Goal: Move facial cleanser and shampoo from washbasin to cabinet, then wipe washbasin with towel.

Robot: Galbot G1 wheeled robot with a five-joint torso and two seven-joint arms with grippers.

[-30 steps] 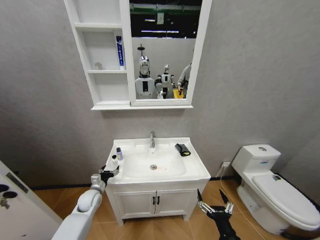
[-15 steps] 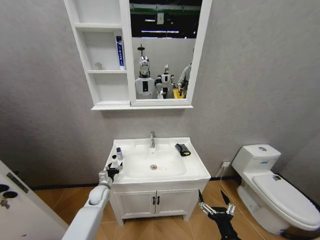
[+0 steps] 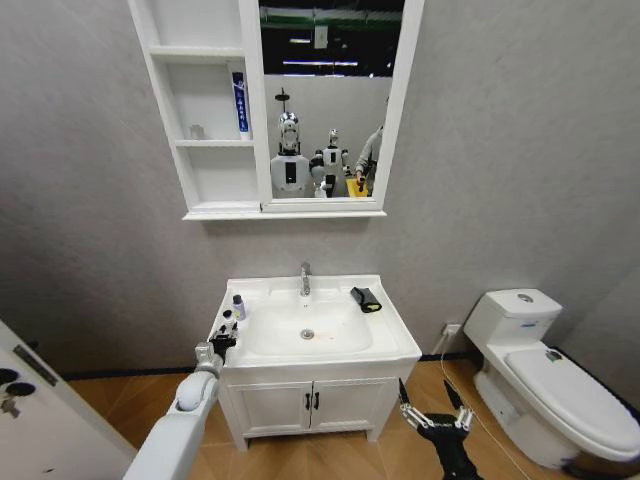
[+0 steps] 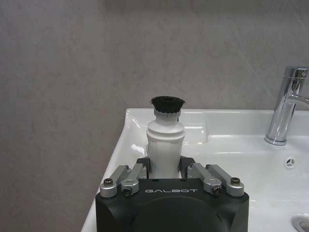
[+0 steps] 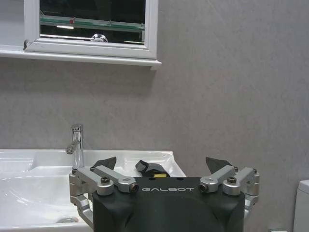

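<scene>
The white washbasin (image 3: 390, 335) carries two small bottles on its left rim. My left gripper (image 3: 222, 338) has reached that rim. In the left wrist view the left gripper (image 4: 164, 165) is shut on the body of a white bottle (image 4: 165, 140) with a black brush head, which stands upright. A second bottle (image 3: 239, 306) with a dark cap stands just behind it. The black towel (image 3: 365, 299) lies on the basin's back right corner, and it also shows past my right gripper (image 5: 161, 166) as a dark cloth (image 5: 149, 168). My right gripper (image 3: 428, 402) hangs open low in front of the vanity. The cabinet (image 3: 215, 110) hangs above.
A chrome tap (image 3: 305, 278) stands at the back of the bowl. One shelf of the cabinet holds a blue tube (image 3: 240, 100), beside the mirror (image 3: 330, 100). A white toilet (image 3: 545, 370) stands to the right. The two-door vanity (image 3: 312, 402) is under the basin.
My left gripper moved a little at the basin's left rim and closed around the white bottle. The right gripper stayed about where it was.
</scene>
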